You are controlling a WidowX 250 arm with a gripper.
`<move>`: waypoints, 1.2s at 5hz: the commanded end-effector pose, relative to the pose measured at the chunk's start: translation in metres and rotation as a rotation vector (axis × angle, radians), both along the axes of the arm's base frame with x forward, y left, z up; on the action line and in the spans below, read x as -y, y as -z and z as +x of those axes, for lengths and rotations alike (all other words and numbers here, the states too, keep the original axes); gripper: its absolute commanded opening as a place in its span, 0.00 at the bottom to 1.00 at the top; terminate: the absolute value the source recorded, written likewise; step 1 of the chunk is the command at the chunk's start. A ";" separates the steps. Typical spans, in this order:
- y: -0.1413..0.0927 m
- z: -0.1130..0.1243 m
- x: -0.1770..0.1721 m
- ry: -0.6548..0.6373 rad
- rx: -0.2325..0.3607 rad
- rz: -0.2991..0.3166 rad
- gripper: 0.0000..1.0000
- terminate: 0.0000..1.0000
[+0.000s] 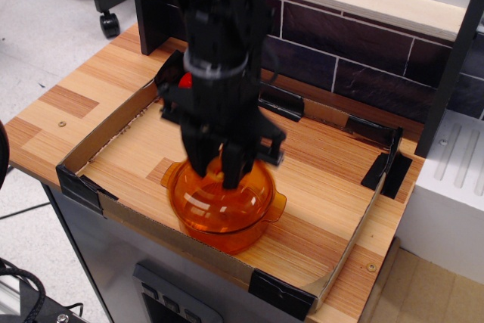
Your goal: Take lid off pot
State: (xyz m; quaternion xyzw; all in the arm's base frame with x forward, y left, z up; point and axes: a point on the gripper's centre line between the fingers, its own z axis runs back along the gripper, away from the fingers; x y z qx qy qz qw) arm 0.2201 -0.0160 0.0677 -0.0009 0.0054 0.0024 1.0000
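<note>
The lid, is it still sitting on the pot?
Looks on: the lid covers the pot, no gap showing, with the pincer at its knob.

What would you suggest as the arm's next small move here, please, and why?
Probably a slow, straight lift. The gripper is down over the centre of the lid, its jaws seemingly closed around the knob, though motion blur hides the contact. The lid appears seated on the pot, which sits near the front cardboard wall, so pulling sideways could drag the pot along.
</note>
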 end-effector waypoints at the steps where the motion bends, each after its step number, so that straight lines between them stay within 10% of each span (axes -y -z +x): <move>1: -0.042 0.040 -0.006 -0.098 0.036 -0.044 0.00 0.00; 6: -0.002 0.112 -0.006 -0.177 0.041 0.036 0.00 0.00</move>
